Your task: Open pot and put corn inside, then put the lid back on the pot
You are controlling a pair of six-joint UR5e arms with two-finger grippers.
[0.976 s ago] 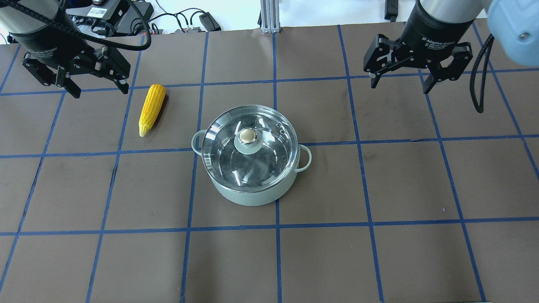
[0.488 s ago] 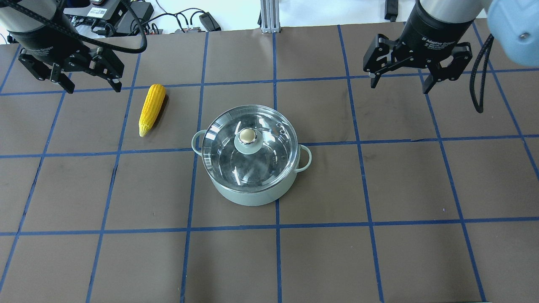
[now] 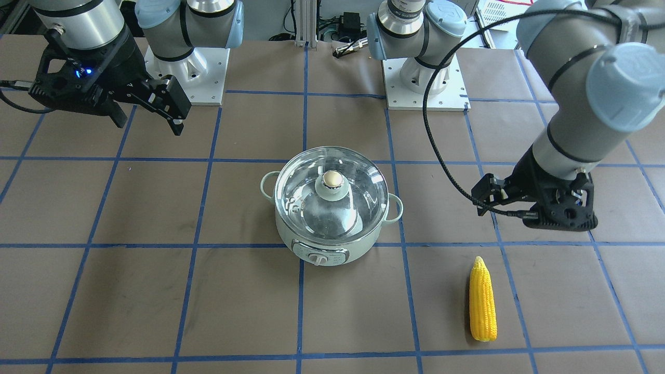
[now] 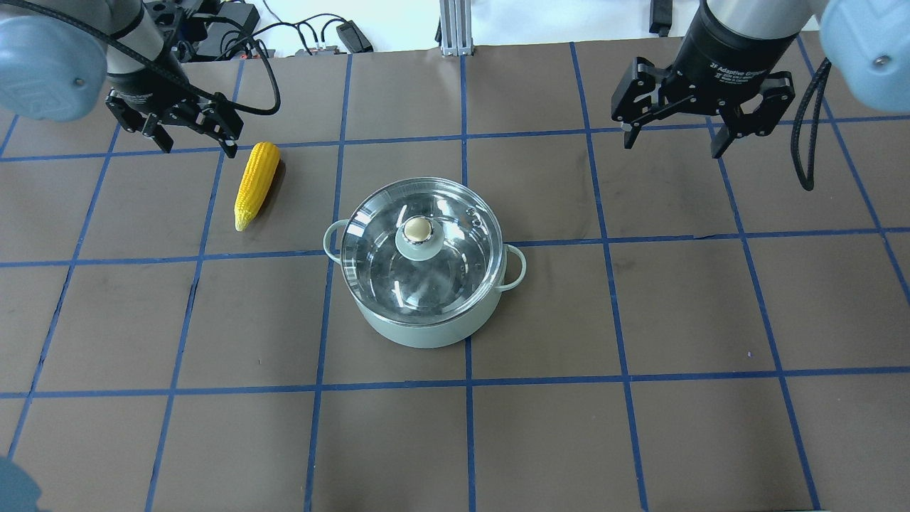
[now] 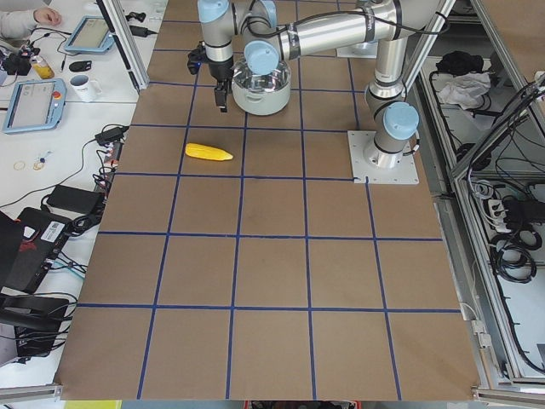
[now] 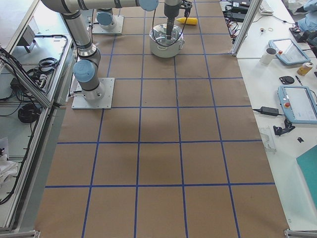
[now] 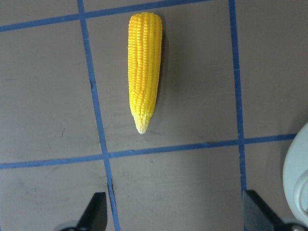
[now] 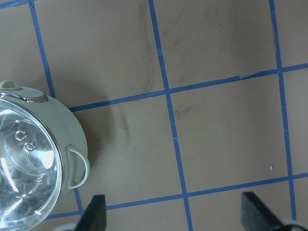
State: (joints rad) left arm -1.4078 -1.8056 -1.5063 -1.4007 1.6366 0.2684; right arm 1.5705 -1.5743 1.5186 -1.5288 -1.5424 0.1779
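One lid (image 4: 418, 236) on pot (image 4: 421, 333), corn (image 4: 256, 183) apart

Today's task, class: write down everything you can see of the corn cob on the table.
The corn is one bright yellow cob with neat kernel rows, plastic-looking, narrowing to a paler tip. It lies flat on the brown table inside one blue-taped square, tip toward the robot, blunt end away. It sits left of the pot, well apart. Only the table touches it; the open left gripper hangs near its blunt end.
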